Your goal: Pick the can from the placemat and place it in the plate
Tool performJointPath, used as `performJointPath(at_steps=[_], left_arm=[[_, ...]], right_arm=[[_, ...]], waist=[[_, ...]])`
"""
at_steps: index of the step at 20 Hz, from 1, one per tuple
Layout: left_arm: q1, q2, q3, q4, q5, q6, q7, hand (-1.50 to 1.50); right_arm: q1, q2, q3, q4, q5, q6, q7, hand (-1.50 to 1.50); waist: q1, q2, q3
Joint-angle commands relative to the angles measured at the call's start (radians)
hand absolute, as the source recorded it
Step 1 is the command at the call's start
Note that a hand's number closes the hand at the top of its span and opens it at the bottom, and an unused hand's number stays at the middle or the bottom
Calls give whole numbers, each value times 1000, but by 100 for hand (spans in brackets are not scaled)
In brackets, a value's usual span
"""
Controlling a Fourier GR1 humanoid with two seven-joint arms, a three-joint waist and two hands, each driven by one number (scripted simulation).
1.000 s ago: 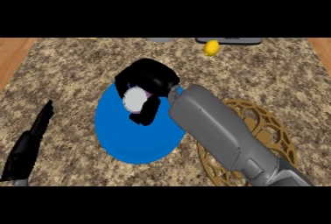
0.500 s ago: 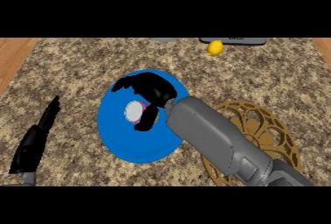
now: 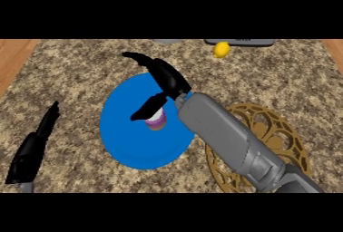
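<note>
A small can (image 3: 155,121) with a white and purple top stands upright on the blue plate (image 3: 127,145), right of the plate's middle. My right hand (image 3: 166,80) hovers over the plate's far right part, open, fingers stretched away and thumb pointing down toward the can. No finger is curled round the can. The grey right forearm runs from the lower right across the brown openwork placemat (image 3: 281,136), hiding part of it. At the left edge my left hand (image 3: 33,149) rests open, fingers straight, away from the plate.
A yellow object (image 3: 220,50) lies near the counter's far edge, beside a grey item (image 3: 241,41) at the top. The speckled countertop (image 3: 80,68) spreads around the plate, with wooden strips at both far sides.
My right hand was curled round the can over the plate; its fingers have since spread and lifted away, leaving the can standing on the plate. The left hand barely moved.
</note>
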Motion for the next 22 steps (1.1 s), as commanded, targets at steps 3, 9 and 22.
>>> performJointPath(at_steps=[3, 9, 22], left_arm=[[41, -3, 32, -8, 0, 16, -37, 0], [-39, -3, 18, -14, -7, -3, 43, 0], [-61, 2, 32, -7, 5, -41, 30, 0]], right_arm=[[3, -43, -182, 115, -90, 36, -92, -150], [-80, -149, -359, 250, -210, 257, -244, -150], [-102, -393, -415, 534, -144, 545, -541, -150]], waist=[[-18, -1, 0], [-6, 9, 1], [25, 22, 2]])
